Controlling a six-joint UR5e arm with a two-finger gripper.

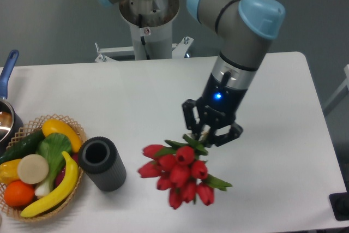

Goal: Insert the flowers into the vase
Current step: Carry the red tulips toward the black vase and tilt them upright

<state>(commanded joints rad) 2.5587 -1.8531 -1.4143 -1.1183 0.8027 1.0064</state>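
A single UR5e arm holds its gripper (210, 133) above a white table (163, 96), the two fingers closed on the green stems of the flowers (179, 174). The one bunch hangs directly beneath the gripper, buds pointing down and towards the camera, lifted off the tabletop. About ten red tulip buds can be counted, though several overlap and the exact figure cannot be fixed; a few green leaves stick out at the sides of the bunch. A blue light glows on the wrist just above the fingers.

The vase (102, 163), one dark grey cylinder, stands upright on the table, lower in the picture than the gripper and off towards the picture's left edge, with its round hole facing up and nothing in it. The nearest bud is near the vase but apart from it.

Just beyond the vase, farther from the gripper, sits one wicker basket (74, 129) heaped with play vegetables and fruit. At the far left edge one steel pot (5, 124) with a blue handle is partly cut off by the frame.
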